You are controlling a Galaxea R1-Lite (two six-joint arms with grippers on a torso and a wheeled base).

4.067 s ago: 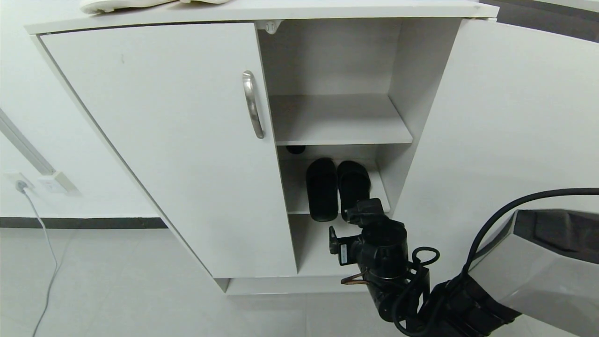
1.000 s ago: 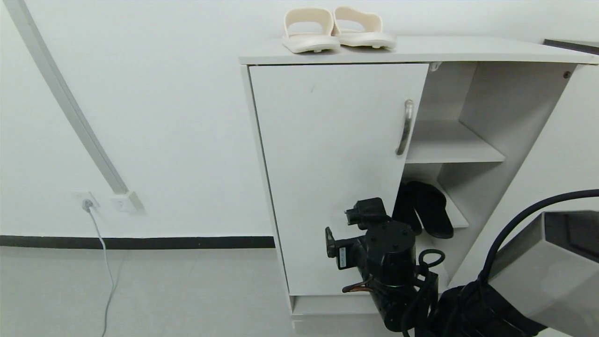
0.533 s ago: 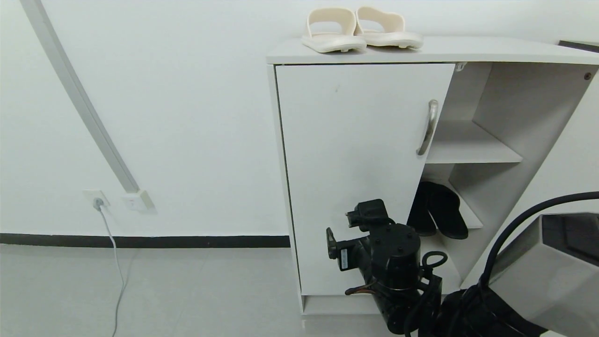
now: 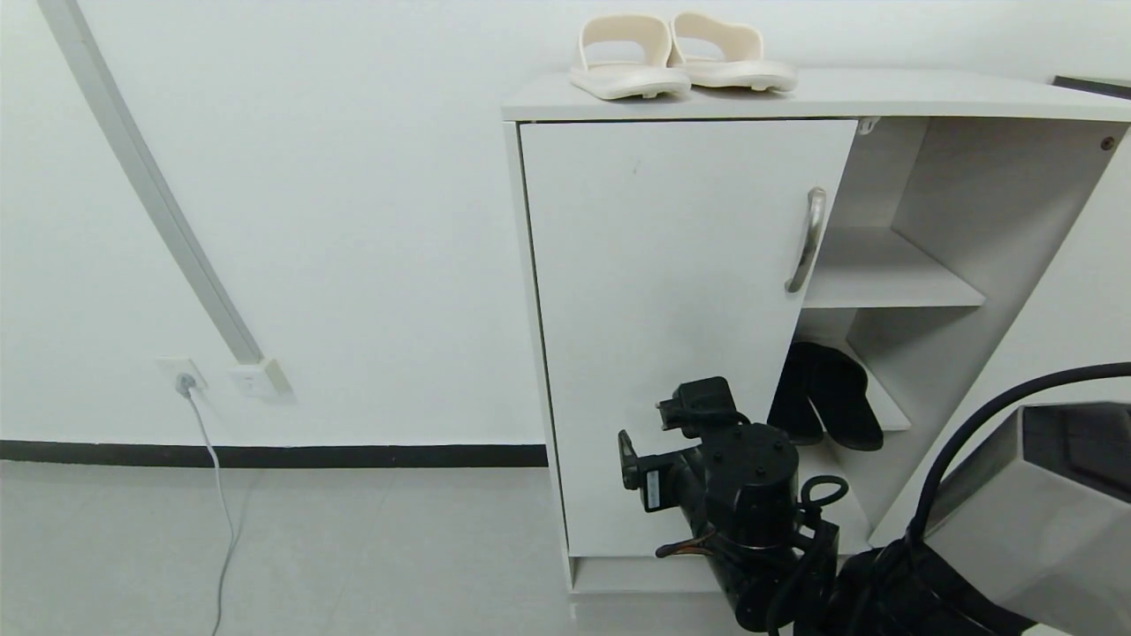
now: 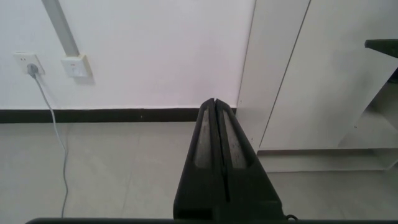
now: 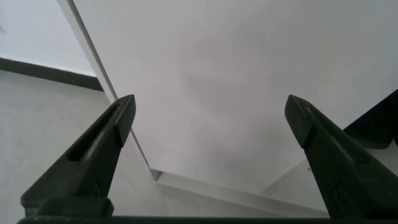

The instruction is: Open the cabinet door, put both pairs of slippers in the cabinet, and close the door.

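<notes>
While cream slippers rest atop the cabinet, the right gripper is spread wide and the left gripper pressed together.

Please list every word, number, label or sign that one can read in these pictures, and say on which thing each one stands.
No text can be read.
The white sticker on the right arm: print too small to read.
The cabinet door, the cream slippers, the black slippers and the wall socket: no print visible.
</notes>
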